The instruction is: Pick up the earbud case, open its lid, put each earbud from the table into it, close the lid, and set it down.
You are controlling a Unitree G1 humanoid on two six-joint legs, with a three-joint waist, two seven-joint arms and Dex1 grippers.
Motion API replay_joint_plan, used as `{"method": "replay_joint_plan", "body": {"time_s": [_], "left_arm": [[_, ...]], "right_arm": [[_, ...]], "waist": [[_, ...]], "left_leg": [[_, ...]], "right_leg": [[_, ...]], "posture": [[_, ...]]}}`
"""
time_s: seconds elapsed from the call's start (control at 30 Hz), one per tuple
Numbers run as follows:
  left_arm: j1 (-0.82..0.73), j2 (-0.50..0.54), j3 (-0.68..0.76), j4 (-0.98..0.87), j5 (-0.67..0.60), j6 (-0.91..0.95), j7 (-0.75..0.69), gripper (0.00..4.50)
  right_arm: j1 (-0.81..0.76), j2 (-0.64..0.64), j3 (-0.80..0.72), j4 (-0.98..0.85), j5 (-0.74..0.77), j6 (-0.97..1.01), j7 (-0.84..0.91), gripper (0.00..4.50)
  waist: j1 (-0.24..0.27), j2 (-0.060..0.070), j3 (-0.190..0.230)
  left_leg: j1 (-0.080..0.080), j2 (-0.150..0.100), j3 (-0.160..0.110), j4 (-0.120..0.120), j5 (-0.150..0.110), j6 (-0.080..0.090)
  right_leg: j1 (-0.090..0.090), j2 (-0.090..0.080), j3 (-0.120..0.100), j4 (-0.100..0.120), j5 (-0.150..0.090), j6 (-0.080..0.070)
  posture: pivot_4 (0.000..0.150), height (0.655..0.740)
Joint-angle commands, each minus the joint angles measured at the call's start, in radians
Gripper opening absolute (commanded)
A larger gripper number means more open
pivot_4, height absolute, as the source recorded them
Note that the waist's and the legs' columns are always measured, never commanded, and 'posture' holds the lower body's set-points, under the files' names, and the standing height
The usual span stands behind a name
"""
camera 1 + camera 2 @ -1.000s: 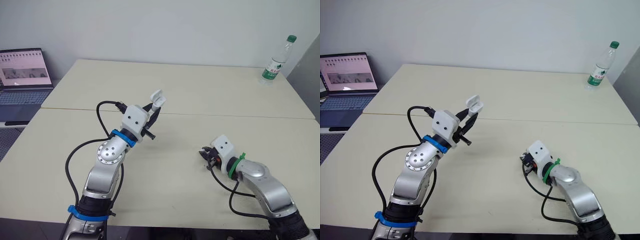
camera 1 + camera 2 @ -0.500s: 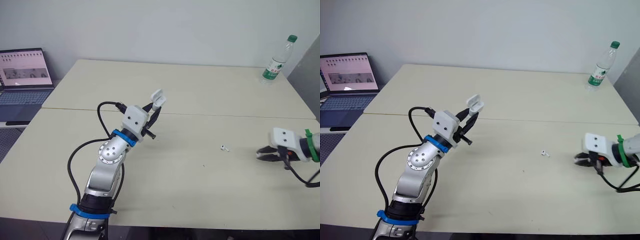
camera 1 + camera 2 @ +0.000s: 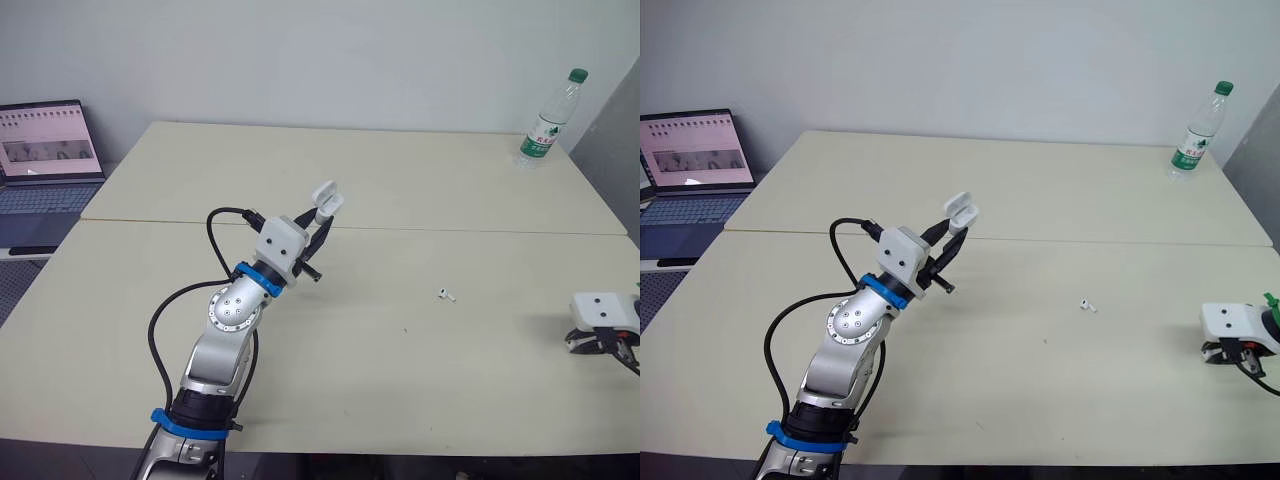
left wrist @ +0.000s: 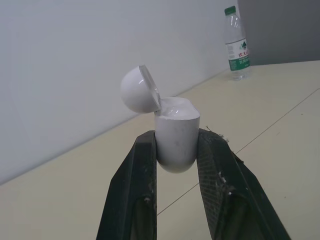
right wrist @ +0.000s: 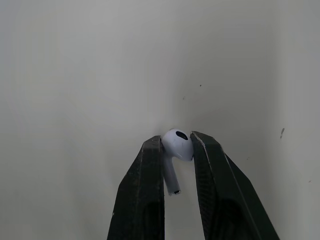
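my left end effector [image 3: 316, 228] is clamped on the body of the earbud case [image 4: 174, 142], raised above the desk [image 3: 400, 180] with its lid [image 4: 137, 90] flipped open. my right end effector [image 5: 176, 141], low at the desk's right side and well apart from the case, pinches one earbud [image 5: 176, 149] by its head. it looks light, smooth and slippery, so i judge a gentle, steady pinch suits. the other earbud [image 3: 447, 294] lies on the desk between them.

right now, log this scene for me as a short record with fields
left gripper: shut on earbud case, raised above table
case lid: open
right gripper: shut on earbud, low at table's right side
loose earbud: lying on table between the grippers
other items: bottle at far right corner; laptop off to left
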Motion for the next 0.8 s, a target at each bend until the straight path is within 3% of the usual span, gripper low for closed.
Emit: {"method": "replay_joint_plan", "body": {"time_s": [0.03,0.2,0.47,0.8], "left_arm": [[-0.016,0.003,0.013,-0.015,0.003,-0.028,0.008,0.75],[-0.022,0.012,0.017,-0.011,0.001,-0.025,0.002,0.75],[-0.018,0.013,0.009,-0.008,0.0,-0.024,-0.004,0.75],[-0.002,0.014,0.01,-0.016,0.0,-0.025,-0.001,0.75]], "right_arm": [[-0.007,-0.006,-0.009,0.02,-0.028,-0.01,-0.033,0.45],[-0.002,0.003,-0.007,0.056,-0.044,-0.02,-0.067,2.14],[-0.012,-0.01,0.006,0.086,-0.067,-0.034,-0.068,2.14],[0.011,0.012,-0.01,0.047,-0.044,0.006,-0.058,2.14]], "waist": [[0.0,0.0,0.0],[0.001,0.0,0.0],[0.001,0.0,0.0],[0.001,0.0,0.0]], "left_leg": [[0.0,0.0,0.0,0.0,0.0,0.0],[0.001,0.0,0.0,0.0,0.0,0.0],[0.015,-0.001,-0.001,-0.001,0.0,0.0],[0.015,0.0,-0.001,0.0,0.0,0.0]], "right_leg": [[0.0,0.0,0.0,0.0,0.0,0.0],[0.002,0.0,0.0,0.0,0.0,0.0],[0.016,-0.001,-0.001,-0.002,0.0,0.0],[0.016,-0.001,-0.001,-0.002,0.0,0.0]], "posture": [[0.15,0.74],[0.15,0.74],[0.15,0.74],[0.15,0.74]]}}
